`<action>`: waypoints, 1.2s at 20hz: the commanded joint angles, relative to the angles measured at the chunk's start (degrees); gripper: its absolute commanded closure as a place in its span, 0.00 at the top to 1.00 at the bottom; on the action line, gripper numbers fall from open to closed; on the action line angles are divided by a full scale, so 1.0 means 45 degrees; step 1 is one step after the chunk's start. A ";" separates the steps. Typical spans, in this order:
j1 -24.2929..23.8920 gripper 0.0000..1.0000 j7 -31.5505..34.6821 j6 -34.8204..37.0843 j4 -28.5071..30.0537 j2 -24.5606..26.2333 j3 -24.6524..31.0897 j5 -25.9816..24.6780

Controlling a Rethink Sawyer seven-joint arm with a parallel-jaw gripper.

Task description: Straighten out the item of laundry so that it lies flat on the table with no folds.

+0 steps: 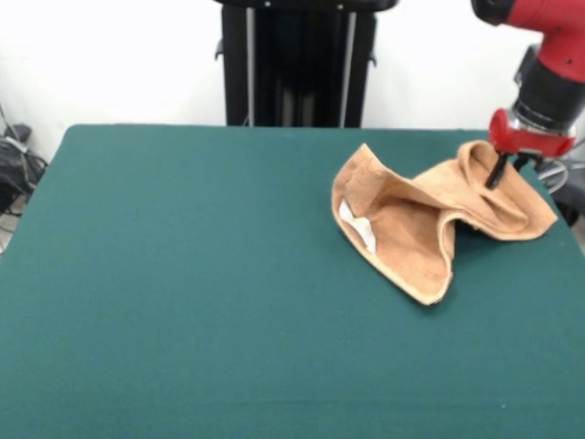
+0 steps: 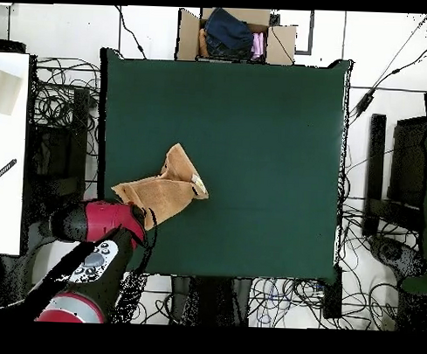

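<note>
The tan towel [image 1: 411, 229] lies crumpled in folds on the green table [image 1: 183, 274], at the right side in the front view. Its white label [image 1: 358, 227] shows on the left flap. My gripper [image 1: 498, 174] reaches down into the towel's far right part and looks shut on a raised fold there. In the overhead view the towel [image 2: 164, 193] lies near the table's [image 2: 271, 125] lower left edge, with the label [image 2: 199, 182] at its right tip. The red arm [image 2: 102, 224] covers the gripper and the towel's lower left corner.
The table's right edge [image 1: 571, 224] is close to the gripper in the front view. The black pedestal [image 1: 297, 64] stands behind the table. In the overhead view, a cardboard box [image 2: 235, 36] of clothes sits beyond the far edge, and cables lie around the table.
</note>
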 commanded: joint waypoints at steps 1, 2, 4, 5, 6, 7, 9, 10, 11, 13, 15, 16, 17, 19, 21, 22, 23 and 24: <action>-0.1516 0.00 0.2690 -0.0599 0.1033 -0.0538 0.1127 0.0442; -0.2244 0.00 0.2214 -0.0784 0.1313 -0.0855 0.1602 0.0315; -0.3340 0.00 0.1295 -0.0499 0.1627 -0.1610 0.1947 -0.0046; -0.3827 0.00 0.0858 -0.0136 0.1768 -0.2087 0.2024 -0.0203; -0.4120 0.00 0.0490 0.0451 0.1734 -0.2522 0.1871 -0.0389; -0.4476 0.00 0.0064 0.0963 0.1680 -0.2916 0.1844 -0.0583; -0.5163 0.00 -0.0568 0.2152 0.1408 -0.3521 0.1870 -0.1029; -0.5373 0.00 -0.0796 0.2565 0.1221 -0.3678 0.1804 -0.1289; -0.5584 0.00 -0.1024 0.2978 0.1034 -0.3835 0.1739 -0.1549; -0.6166 0.00 -0.1480 0.3271 0.0881 -0.4006 0.1909 -0.2036; -0.6876 0.00 -0.1884 0.3352 0.0881 -0.4065 0.2262 -0.2449; -0.7204 0.00 -0.2044 0.3304 0.0890 -0.4041 0.2425 -0.2667; -0.7532 0.00 -0.2204 0.3257 0.0900 -0.4016 0.2589 -0.2885; -0.8285 0.00 -0.2495 0.3023 0.1038 -0.3972 0.3013 -0.3301; -0.9065 0.00 -0.2802 0.2797 0.1228 -0.4002 0.3378 -0.3761; -0.9471 0.00 -0.2935 0.2667 0.1339 -0.4028 0.3574 -0.3975; -0.9882 0.00 -0.3097 0.2600 0.1386 -0.4011 0.3775 -0.4224; -1.0331 0.00 -0.3238 0.2505 0.1431 -0.3966 0.4008 -0.4501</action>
